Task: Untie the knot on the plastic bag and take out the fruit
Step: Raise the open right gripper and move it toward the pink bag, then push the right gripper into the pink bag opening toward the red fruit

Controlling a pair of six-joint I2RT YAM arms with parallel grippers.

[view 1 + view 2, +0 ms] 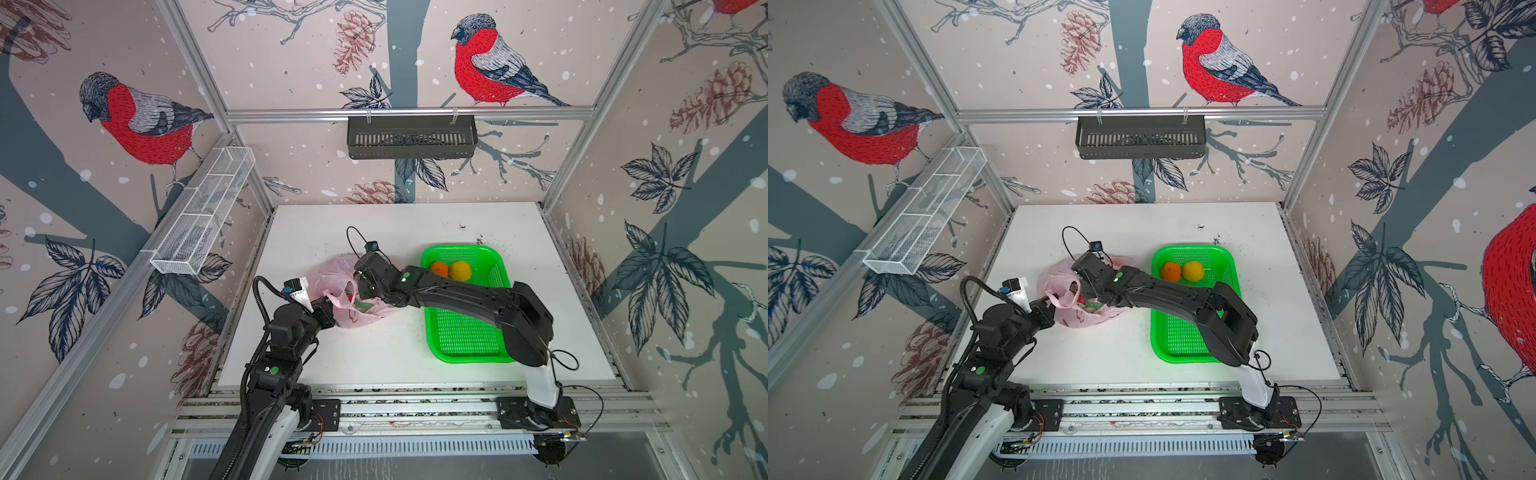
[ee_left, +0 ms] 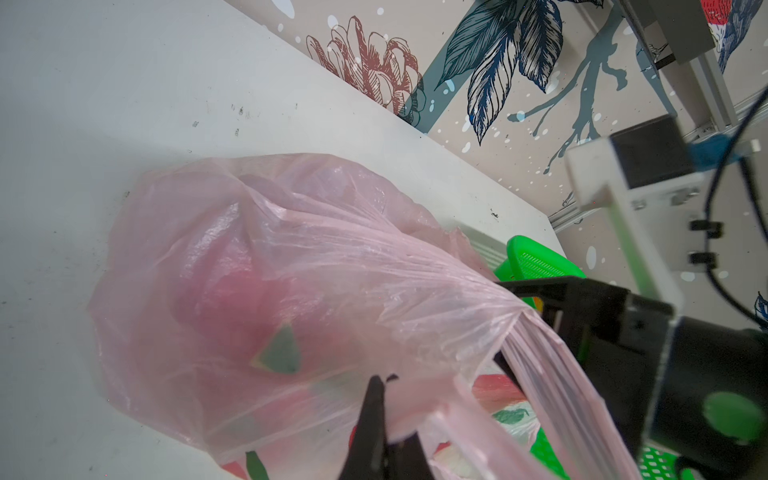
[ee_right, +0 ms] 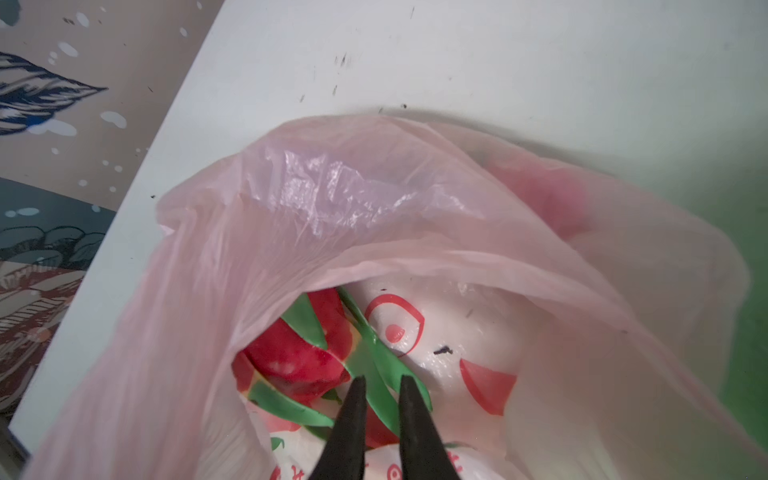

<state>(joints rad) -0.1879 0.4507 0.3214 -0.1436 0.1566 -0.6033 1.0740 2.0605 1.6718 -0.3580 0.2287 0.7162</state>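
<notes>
The pale pink plastic bag [image 1: 332, 272] [image 1: 1054, 278] lies left of the table's middle with its mouth gaping; the knot is out of view. My left gripper [image 2: 384, 380] [image 1: 330, 307] is shut on the bag's rim by a loop handle [image 2: 540, 374]. My right gripper [image 3: 382, 380] [image 1: 358, 297] reaches into the mouth, with its fingers narrowed on a green scale of a magenta dragon fruit [image 3: 291, 353]. More red fruit shows through the plastic [image 2: 249, 299]. An orange [image 1: 439, 270] and a yellow citrus [image 1: 460, 271] lie in the tray.
The green perforated tray [image 1: 461, 249] [image 1: 1187, 249] stands right of the bag, under my right arm. A black slotted basket [image 1: 411, 137] hangs on the back wall and a white mesh rack [image 1: 203, 212] on the left wall. Dark specks dot the white table [image 1: 374, 353].
</notes>
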